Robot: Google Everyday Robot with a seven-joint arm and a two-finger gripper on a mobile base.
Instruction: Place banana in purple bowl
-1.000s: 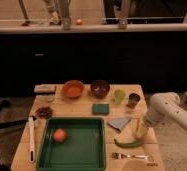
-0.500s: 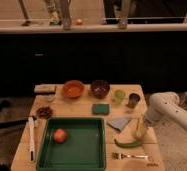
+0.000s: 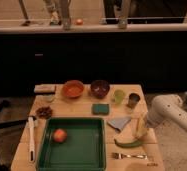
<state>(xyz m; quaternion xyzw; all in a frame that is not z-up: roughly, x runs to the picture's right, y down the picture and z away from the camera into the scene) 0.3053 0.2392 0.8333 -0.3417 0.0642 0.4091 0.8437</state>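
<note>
One camera, high on the near side, looks down across the whole table (image 3: 82, 107) — fairly close — with the gripper (image 3: 140, 129) at its right edge.

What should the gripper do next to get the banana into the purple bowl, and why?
Probably close the gripper on the banana: it is open and down at the banana near the right edge of the table, the banana is not lifted yet, and the purple bowl stands at the far side.
</note>
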